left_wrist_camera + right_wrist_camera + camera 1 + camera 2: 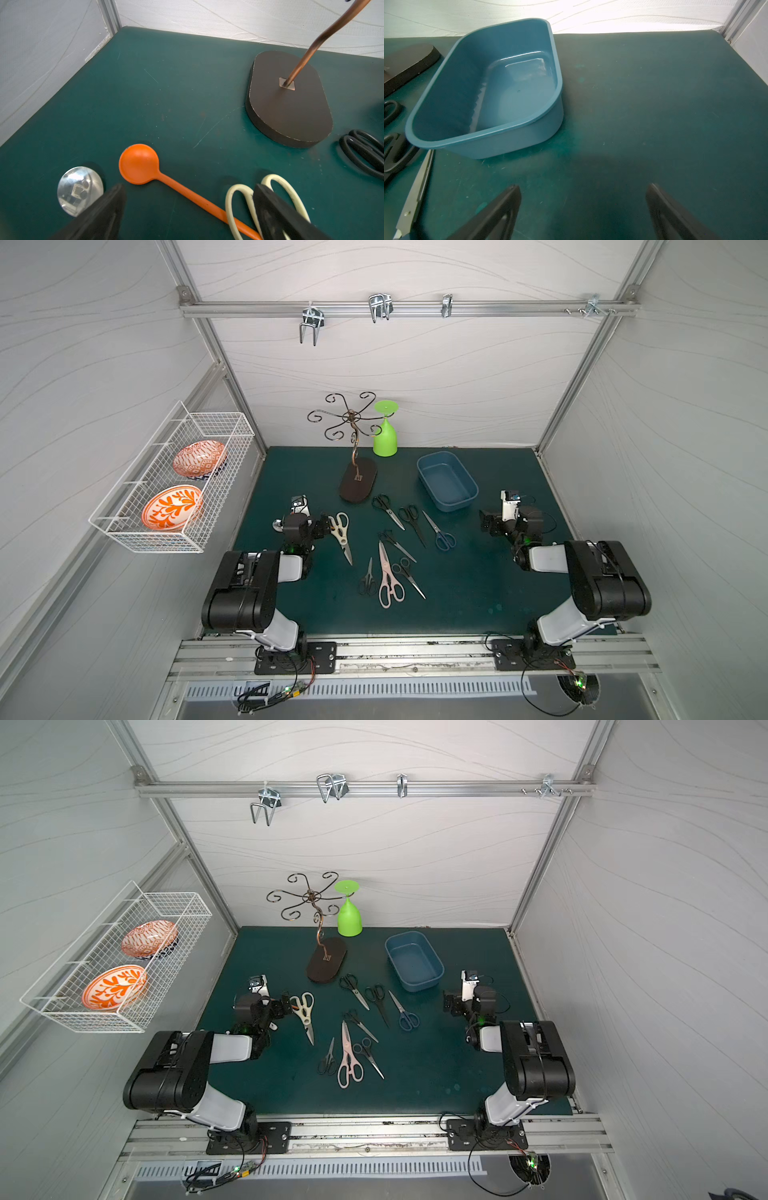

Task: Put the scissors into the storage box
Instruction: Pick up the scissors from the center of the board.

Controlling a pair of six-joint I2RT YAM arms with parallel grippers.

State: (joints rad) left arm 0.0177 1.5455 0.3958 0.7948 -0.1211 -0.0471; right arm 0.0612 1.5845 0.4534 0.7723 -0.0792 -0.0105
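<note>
The left gripper [189, 187] hangs low over the green mat [478, 593] with its jaws spread wide and nothing between them. In the left wrist view one finger crosses in front of the handle loops of the cream-handled shears [342, 536]; contact cannot be told. The right gripper [583, 188] is just as wide and holds nothing. It is poised over bare mat near the storage box [455, 504] but clear of it.

The blue box sits angled at the back right of the mat, to the right of the dark oval base of a curled-hook stand [358, 485] and an upturned green goblet [385, 439].

All eight pairs of scissors lie flat on the mat outside the box, between the two arms. The blue-handled scissors [441, 534] lie nearest the box, with the blade tip aimed toward its near corner. Two black-handled pairs [387, 511] [412, 521] lie beside them, toward the stand. A third black pair [395, 544] lies mid-mat.

The pink-handled shears [386, 577] lie closest to the robot, flanked by two more black pairs [368, 578] [408, 572].

By the left gripper lie an orange spoon [139, 164], its handle running to the cream loops, and a metal spoon [80, 191].

A white wire basket [216, 506] on the left wall holds two orange-patterned bowls [172, 506].
</note>
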